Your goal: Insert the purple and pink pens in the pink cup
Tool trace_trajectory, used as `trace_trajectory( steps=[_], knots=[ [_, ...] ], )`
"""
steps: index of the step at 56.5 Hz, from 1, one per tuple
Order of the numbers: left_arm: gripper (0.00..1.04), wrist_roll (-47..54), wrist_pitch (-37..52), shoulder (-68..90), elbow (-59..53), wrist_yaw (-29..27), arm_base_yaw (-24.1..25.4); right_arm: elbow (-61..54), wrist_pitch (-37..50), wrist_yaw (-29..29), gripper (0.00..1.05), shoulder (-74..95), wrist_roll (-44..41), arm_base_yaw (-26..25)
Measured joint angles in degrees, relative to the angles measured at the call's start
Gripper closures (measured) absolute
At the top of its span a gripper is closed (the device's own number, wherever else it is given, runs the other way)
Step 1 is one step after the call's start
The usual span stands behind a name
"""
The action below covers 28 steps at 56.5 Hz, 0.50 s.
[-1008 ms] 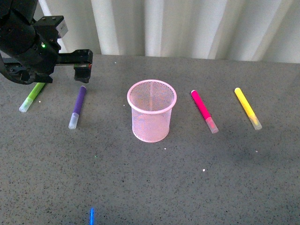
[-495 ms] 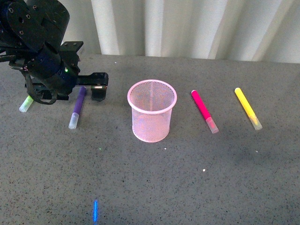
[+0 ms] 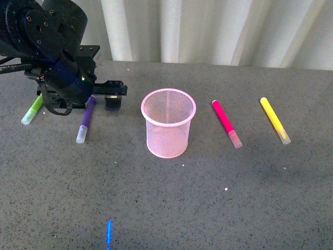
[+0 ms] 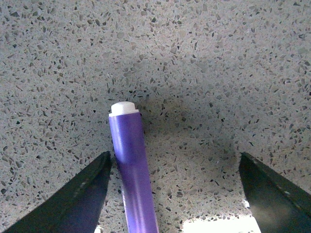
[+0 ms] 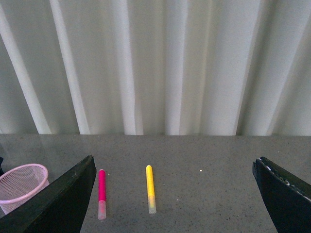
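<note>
The purple pen point(image 3: 86, 119) lies flat on the grey table, left of the pink cup point(image 3: 168, 122), which stands upright in the middle. My left gripper point(image 3: 105, 98) is open and low over the pen's far end. In the left wrist view the purple pen point(image 4: 131, 170) lies between the jaws, close beside one finger point(image 4: 82, 194), and the left gripper point(image 4: 174, 160) is spread wide. The pink pen point(image 3: 226, 124) lies right of the cup. My right gripper point(image 5: 175, 162) is open and holds nothing; beyond it show the pink pen point(image 5: 102, 191) and the pink cup point(image 5: 22, 187).
A lime-green pen point(image 3: 32, 109) lies left of the purple one, partly hidden by the left arm. A yellow pen point(image 3: 275, 121) lies at the far right, and the yellow pen point(image 5: 151, 189) also shows in the right wrist view. A pale curtain point(image 3: 208, 28) hangs behind the table.
The left arm has moved right and down, bringing its open gripper over the purple pen's far end. The pens and the cup have not moved.
</note>
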Motion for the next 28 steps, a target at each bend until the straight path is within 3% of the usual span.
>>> trace_trajectory(
  steps=[24,28],
  knots=[
    [0.88,1.7,0.3,0.2,0.1,-1.2,0.1,0.0,0.0,0.0,0.07,0.0,0.0,0.0],
    [0.92,1.6,0.5,0.2,0.1,-1.2,0.0,0.0,0.0,0.0,0.07,0.0,0.0,0.0]
  ],
)
